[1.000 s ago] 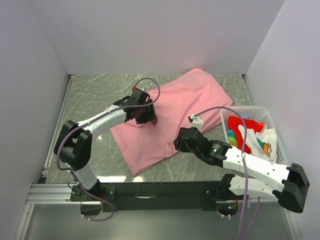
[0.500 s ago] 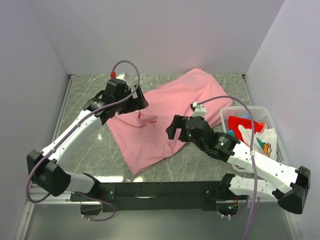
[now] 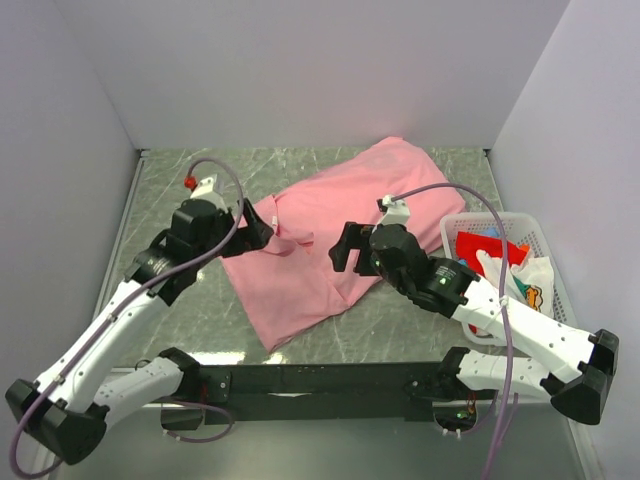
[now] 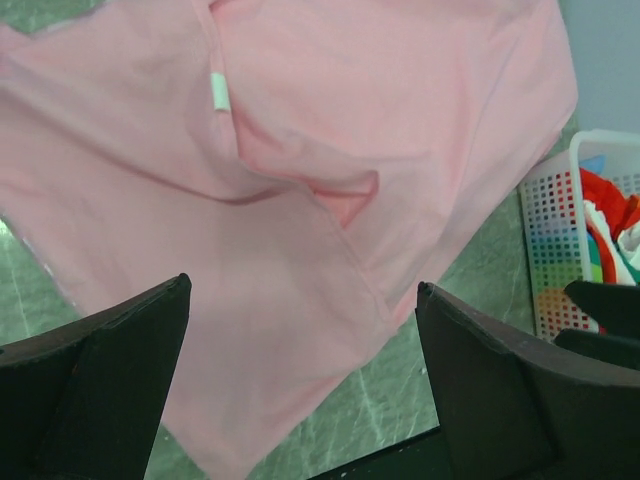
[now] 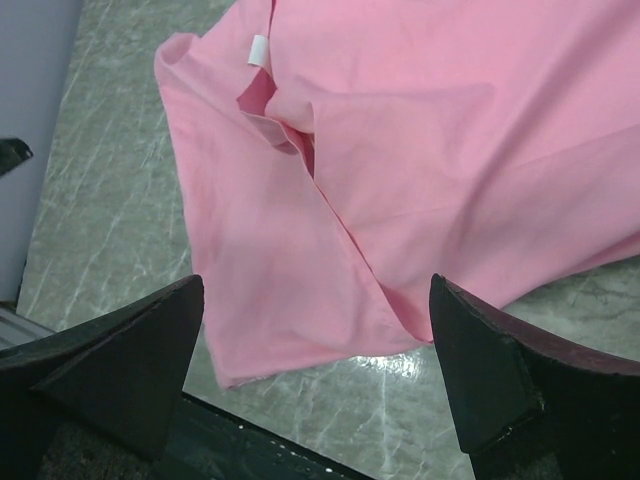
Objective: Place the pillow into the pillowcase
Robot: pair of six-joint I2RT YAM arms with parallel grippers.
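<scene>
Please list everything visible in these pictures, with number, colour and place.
pillowcase: 1, pink, lying across the middle of the table
label: 1, white, on a pillowcase seam
basket: 1, white, right edge of the table
red cloth: 1, red, in the basket
printed cloth: 1, white with colourful print, in the basket
table: 1, green-grey marble pattern, under everything
left gripper: 1, black, open, above the pillowcase's left edge
right gripper: 1, black, open, above its near right part
</scene>
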